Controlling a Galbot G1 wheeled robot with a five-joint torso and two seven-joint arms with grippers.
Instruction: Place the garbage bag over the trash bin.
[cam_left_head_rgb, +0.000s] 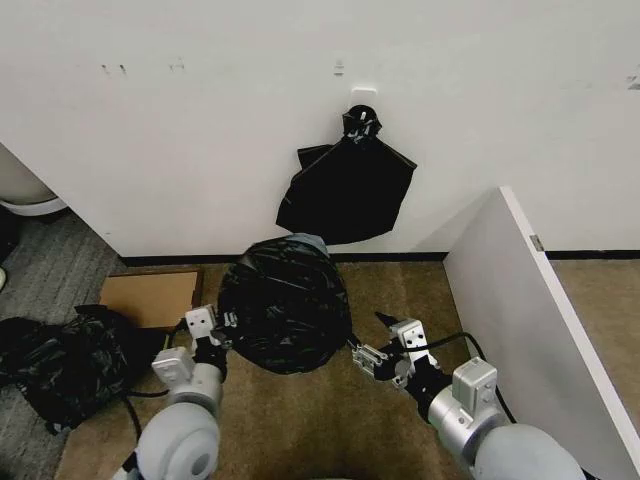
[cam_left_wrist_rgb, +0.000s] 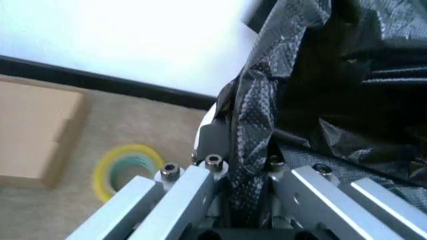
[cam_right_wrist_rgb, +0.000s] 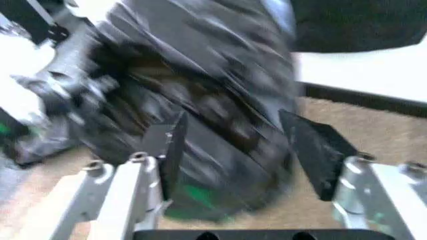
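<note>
At the frame's centre, the garbage bag draped the trash bin; I judged I was mid-pull. My left gripper pinched film; my right gripper gaped empty, so next it needed the bag's edge.

Office corner: carpet, white partition, plain wall.
</note>
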